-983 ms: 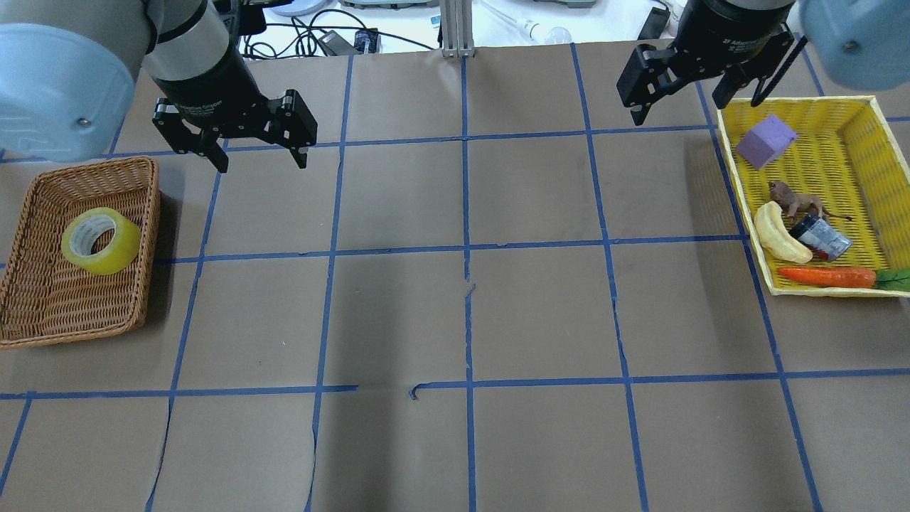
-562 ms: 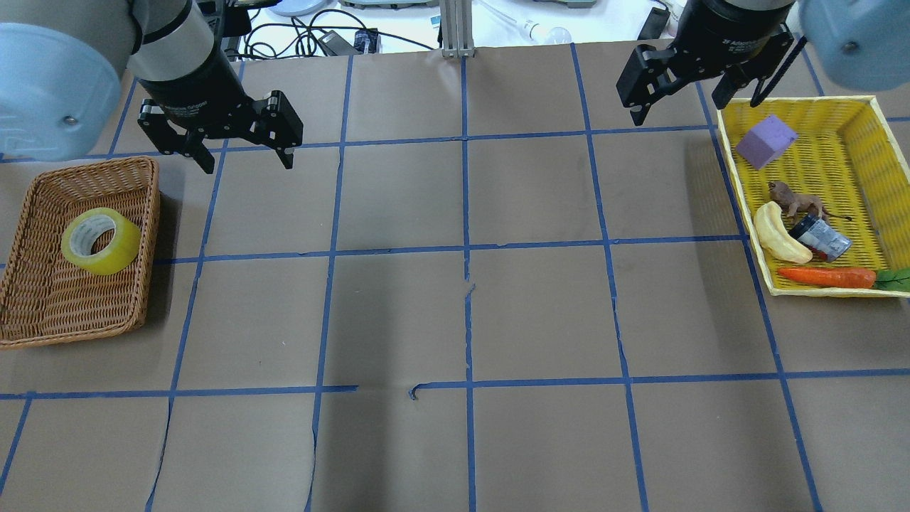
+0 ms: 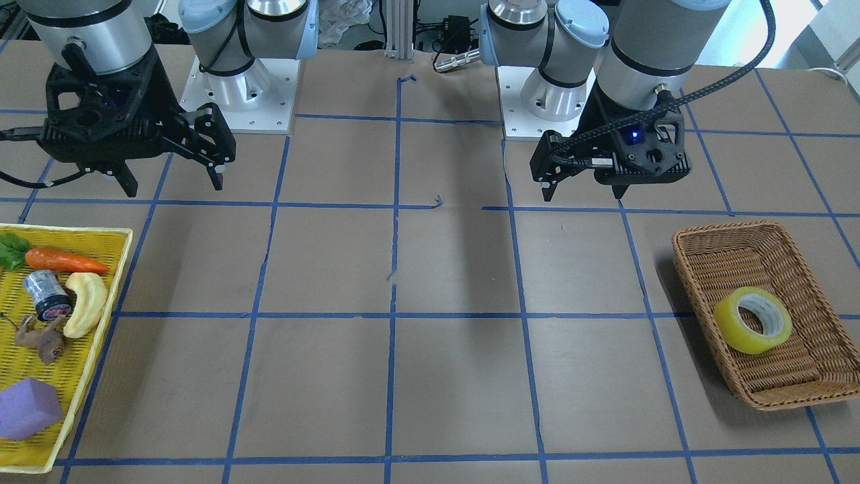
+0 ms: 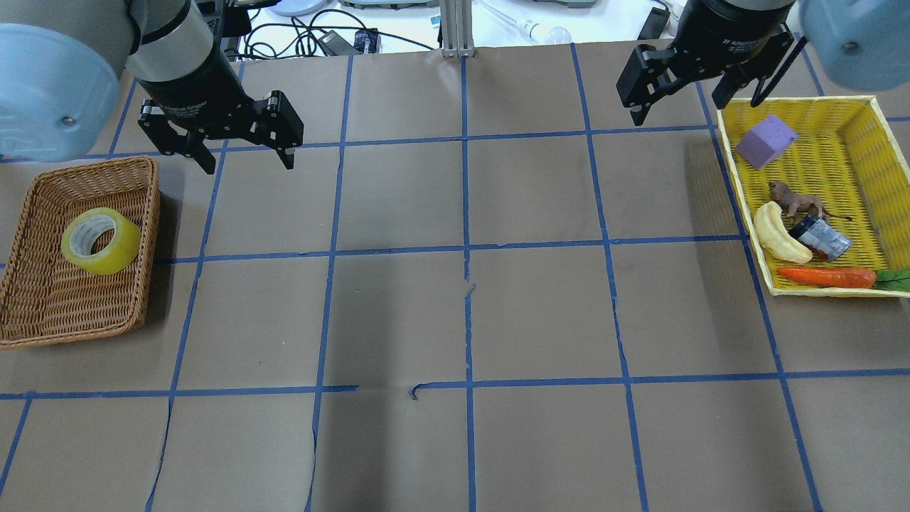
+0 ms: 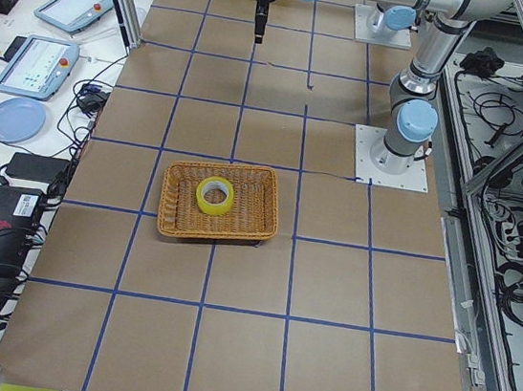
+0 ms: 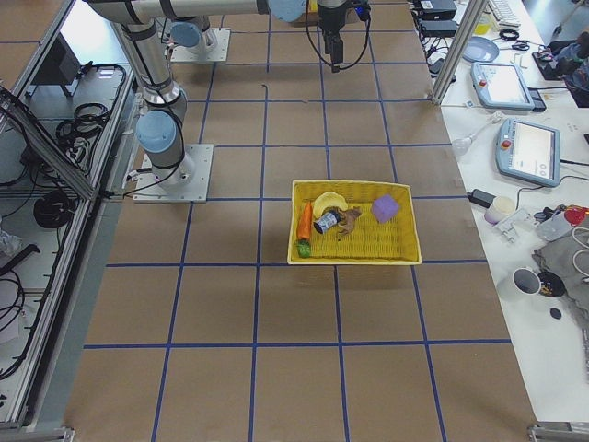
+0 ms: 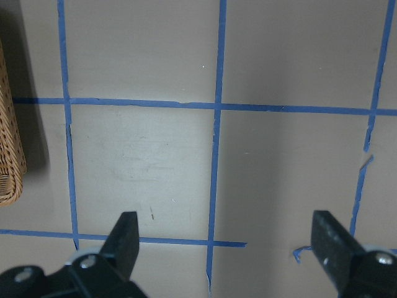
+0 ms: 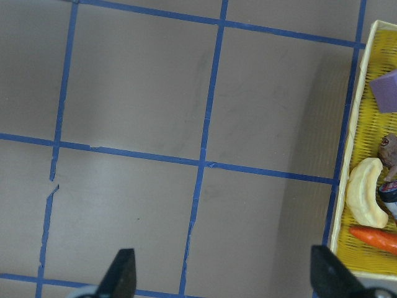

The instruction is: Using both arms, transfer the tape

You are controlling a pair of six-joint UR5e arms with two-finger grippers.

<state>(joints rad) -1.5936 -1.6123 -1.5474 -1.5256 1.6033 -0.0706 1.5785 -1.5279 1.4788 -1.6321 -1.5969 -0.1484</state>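
Observation:
The yellow tape roll (image 4: 100, 240) with a white core lies in a wicker basket (image 4: 149, 213) at the table's left; it also shows in the front view (image 3: 752, 320) and the left side view (image 5: 214, 195). My left gripper (image 4: 249, 163) is open and empty, raised above the table beside the basket's far right corner. The left wrist view shows its fingers (image 7: 124, 236) spread wide over bare table, with the basket's edge (image 7: 9, 155) at the left. My right gripper (image 4: 679, 107) is open and empty, raised beside the yellow tray's far left corner.
A yellow tray (image 4: 739, 206) at the right holds a purple block (image 4: 765, 141), a banana (image 4: 778, 233), a carrot (image 4: 825, 276), a small grey cylinder (image 4: 821, 238) and a brown animal figure (image 4: 796, 199). Blue tape lines grid the brown table.
My left gripper moved left toward the basket side in the overhead view, then held still. The right gripper and the tape have not moved.

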